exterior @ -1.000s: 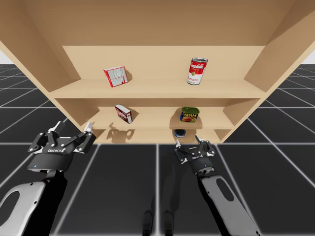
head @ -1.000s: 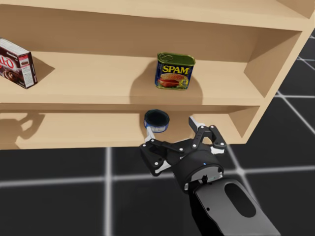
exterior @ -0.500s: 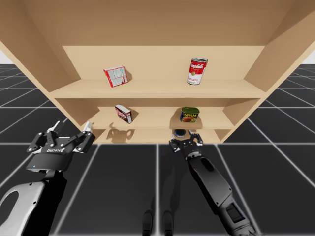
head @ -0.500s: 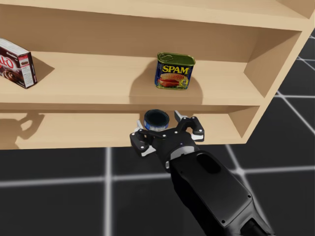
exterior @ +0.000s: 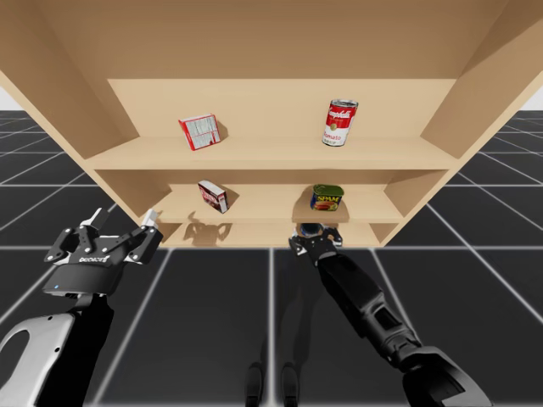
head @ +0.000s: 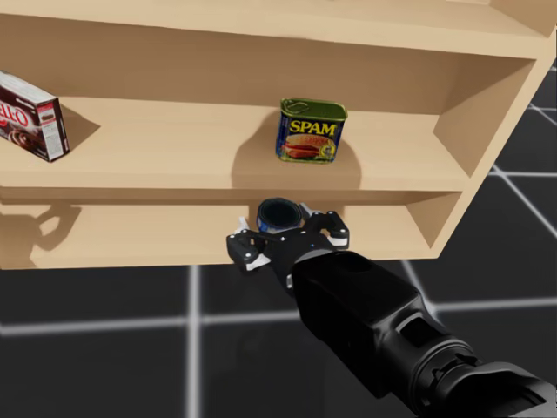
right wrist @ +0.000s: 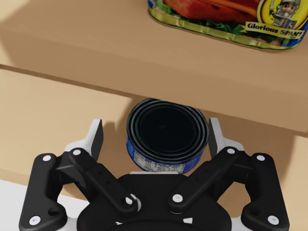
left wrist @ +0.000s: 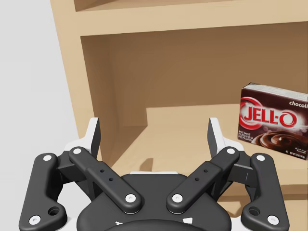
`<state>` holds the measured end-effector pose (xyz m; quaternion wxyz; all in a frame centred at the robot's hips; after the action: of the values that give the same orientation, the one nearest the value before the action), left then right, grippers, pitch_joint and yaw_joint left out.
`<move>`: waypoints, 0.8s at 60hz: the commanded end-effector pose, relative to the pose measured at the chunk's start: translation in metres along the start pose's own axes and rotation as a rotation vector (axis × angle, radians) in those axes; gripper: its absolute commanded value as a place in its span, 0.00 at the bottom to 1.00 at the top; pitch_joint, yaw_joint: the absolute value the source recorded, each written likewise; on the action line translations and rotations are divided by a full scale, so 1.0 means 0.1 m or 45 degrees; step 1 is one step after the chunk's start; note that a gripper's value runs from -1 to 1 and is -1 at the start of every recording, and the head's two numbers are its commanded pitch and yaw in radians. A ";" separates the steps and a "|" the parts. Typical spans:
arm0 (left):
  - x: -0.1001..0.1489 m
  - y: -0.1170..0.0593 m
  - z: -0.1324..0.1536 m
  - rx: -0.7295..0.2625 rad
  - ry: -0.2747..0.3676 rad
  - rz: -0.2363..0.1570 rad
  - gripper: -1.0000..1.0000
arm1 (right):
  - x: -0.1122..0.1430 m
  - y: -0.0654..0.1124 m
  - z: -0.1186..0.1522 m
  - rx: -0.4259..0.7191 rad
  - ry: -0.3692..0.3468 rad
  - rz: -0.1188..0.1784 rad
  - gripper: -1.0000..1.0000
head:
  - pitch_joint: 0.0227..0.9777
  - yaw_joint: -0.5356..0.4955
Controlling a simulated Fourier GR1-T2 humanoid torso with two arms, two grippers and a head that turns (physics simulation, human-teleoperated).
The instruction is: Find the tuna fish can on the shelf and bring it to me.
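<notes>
The tuna can (head: pixel 278 212) is short and dark blue and lies on the lowest shelf, its round end facing me. In the high view the tuna can (exterior: pixel 309 228) sits under the middle shelf's edge. My right gripper (right wrist: pixel 155 134) is open around the tuna can (right wrist: pixel 167 137). One finger is close against the can and the other stands a little off it. My right arm reaches from below to the shelf front, ending in the right gripper (head: pixel 287 233) (exterior: pixel 314 241). My left gripper (exterior: pixel 121 222) (left wrist: pixel 154 134) is open and holds nothing, left of the shelf.
A blue and green rectangular can (head: pixel 312 129) stands on the middle shelf right above the tuna can. A dark brown box (left wrist: pixel 274 126) (head: pixel 30 113) is further left on that shelf. The top shelf holds a red and white can (exterior: pixel 338 123) and a red and white box (exterior: pixel 198 131).
My right arm has stretched forward to the lowest shelf, and its open fingers have come around the tuna can. My head has turned slightly. The left arm has barely moved.
</notes>
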<state>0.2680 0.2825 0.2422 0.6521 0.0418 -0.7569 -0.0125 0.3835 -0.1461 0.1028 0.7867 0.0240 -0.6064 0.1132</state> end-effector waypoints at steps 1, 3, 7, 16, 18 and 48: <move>0.00 0.00 0.00 -0.002 -0.001 0.003 0.00 | -0.11 -0.02 -0.06 0.031 0.064 -0.024 0.14 | 0.74 0.33; 0.00 0.00 0.00 -0.003 -0.001 0.003 0.00 | -0.11 -0.02 -0.06 0.028 0.059 -0.025 0.28 | 0.74 0.33; 0.00 0.00 0.00 -0.004 0.000 0.004 0.00 | -0.11 -0.03 -0.07 0.017 0.077 -0.062 0.83 | 0.74 0.33; 0.00 0.00 0.00 -0.007 0.000 0.004 0.00 | -0.09 -0.07 -0.06 -0.009 0.054 -0.093 1.00 | 0.73 0.32; 0.00 0.00 0.00 -0.007 0.000 0.004 0.00 | -0.08 -0.08 -0.05 -0.018 0.043 -0.085 1.00 | 0.73 0.32; 0.00 -0.01 0.01 -0.015 0.004 0.009 0.00 | 0.26 -0.28 0.56 -0.076 -0.180 -0.022 1.00 | 0.71 0.32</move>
<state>0.2673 0.2823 0.2422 0.6531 0.0373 -0.7562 -0.0134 0.3482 -0.1639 0.1271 0.7579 0.0579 -0.6380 0.1232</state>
